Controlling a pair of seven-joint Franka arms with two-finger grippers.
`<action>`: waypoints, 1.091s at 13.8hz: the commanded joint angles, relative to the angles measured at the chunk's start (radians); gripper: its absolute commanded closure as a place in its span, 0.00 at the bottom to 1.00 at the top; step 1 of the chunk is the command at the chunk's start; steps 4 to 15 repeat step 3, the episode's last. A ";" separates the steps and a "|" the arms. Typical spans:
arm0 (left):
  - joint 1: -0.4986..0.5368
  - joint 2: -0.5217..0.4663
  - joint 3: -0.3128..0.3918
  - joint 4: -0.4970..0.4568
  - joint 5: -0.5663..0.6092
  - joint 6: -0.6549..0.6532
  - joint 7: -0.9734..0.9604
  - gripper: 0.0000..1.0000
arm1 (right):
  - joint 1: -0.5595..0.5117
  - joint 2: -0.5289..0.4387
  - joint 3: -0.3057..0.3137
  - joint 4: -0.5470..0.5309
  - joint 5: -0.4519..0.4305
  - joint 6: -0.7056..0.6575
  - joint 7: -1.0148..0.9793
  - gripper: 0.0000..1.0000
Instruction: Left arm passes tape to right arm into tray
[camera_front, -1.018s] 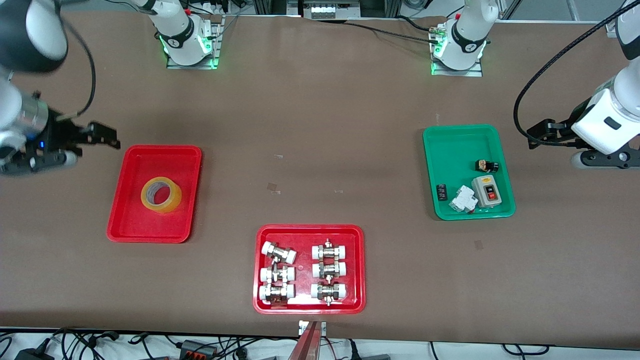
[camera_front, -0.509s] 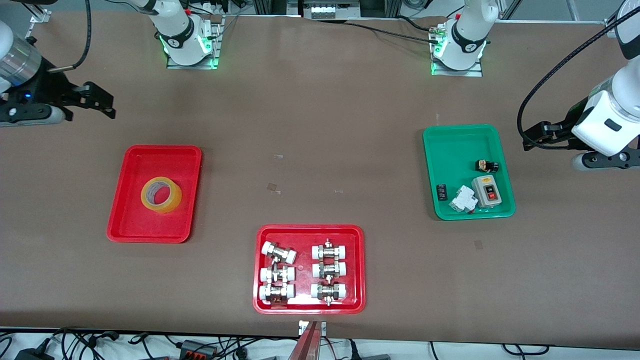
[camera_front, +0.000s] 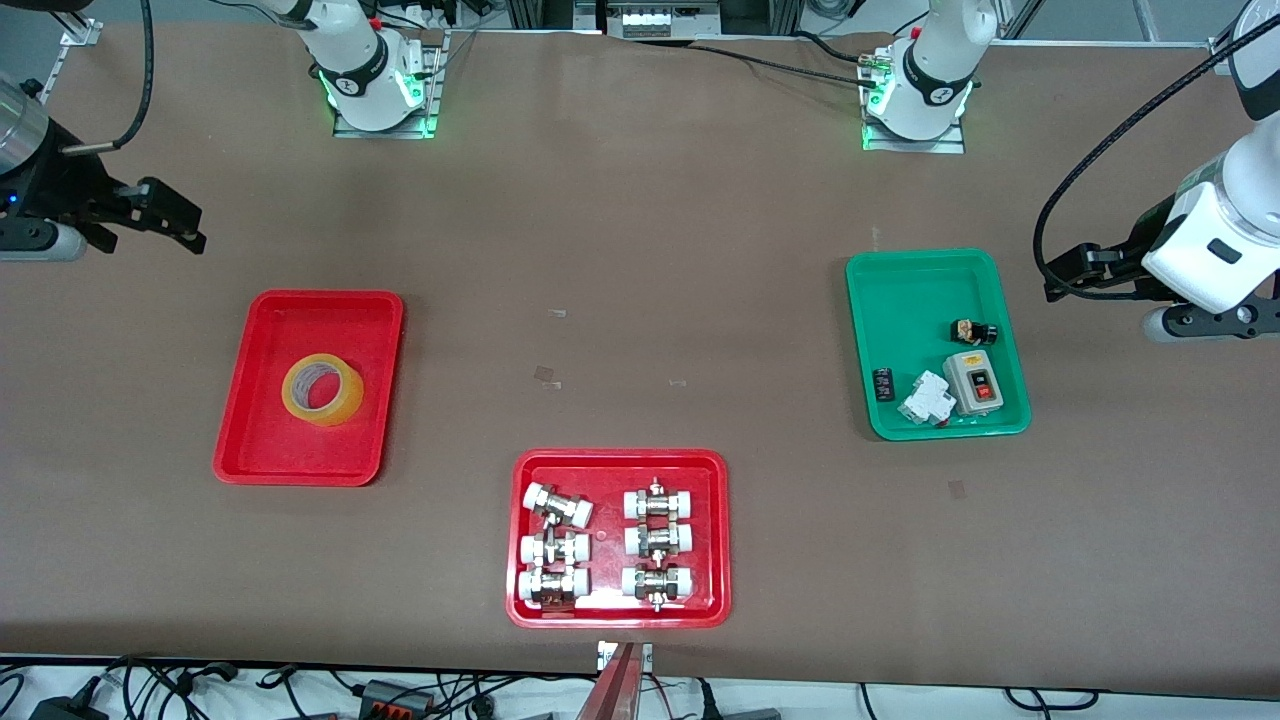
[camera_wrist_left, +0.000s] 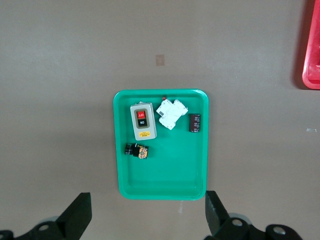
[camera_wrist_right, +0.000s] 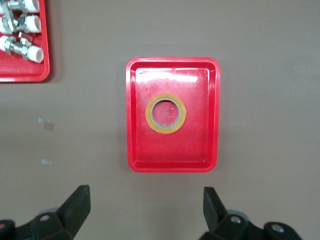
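Note:
The yellow tape roll (camera_front: 322, 389) lies flat in the plain red tray (camera_front: 262, 450) toward the right arm's end of the table; both also show in the right wrist view, the tape (camera_wrist_right: 165, 113) and the tray (camera_wrist_right: 138, 145). My right gripper (camera_front: 170, 222) is open and empty, raised over bare table beside the tray, at the table's edge; it also shows in its own wrist view (camera_wrist_right: 145, 210). My left gripper (camera_front: 1075, 270) is open and empty, over bare table beside the green tray (camera_front: 905, 300); its wrist view shows it (camera_wrist_left: 147, 214) wide open.
The green tray (camera_wrist_left: 165, 180) holds a grey switch box (camera_front: 972, 383), a white breaker (camera_front: 925, 399) and small dark parts. A second red tray (camera_front: 620, 465) with white-capped metal fittings (camera_front: 557, 505) sits near the front edge. Both arm bases stand at the top.
The right arm has lifted and drawn away from the red tray toward the table's edge, farther from the camera. The left gripper has shifted slightly. The tape has not moved.

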 joint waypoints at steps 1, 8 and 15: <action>0.010 -0.006 -0.009 -0.007 -0.013 0.006 0.003 0.00 | -0.008 0.017 0.004 0.033 -0.002 -0.008 0.017 0.00; 0.010 -0.006 -0.009 -0.005 -0.015 0.006 0.003 0.00 | -0.009 0.021 0.003 0.043 -0.002 -0.010 0.015 0.00; 0.010 -0.006 -0.009 -0.005 -0.015 0.006 0.003 0.00 | -0.009 0.021 0.003 0.043 -0.002 -0.010 0.015 0.00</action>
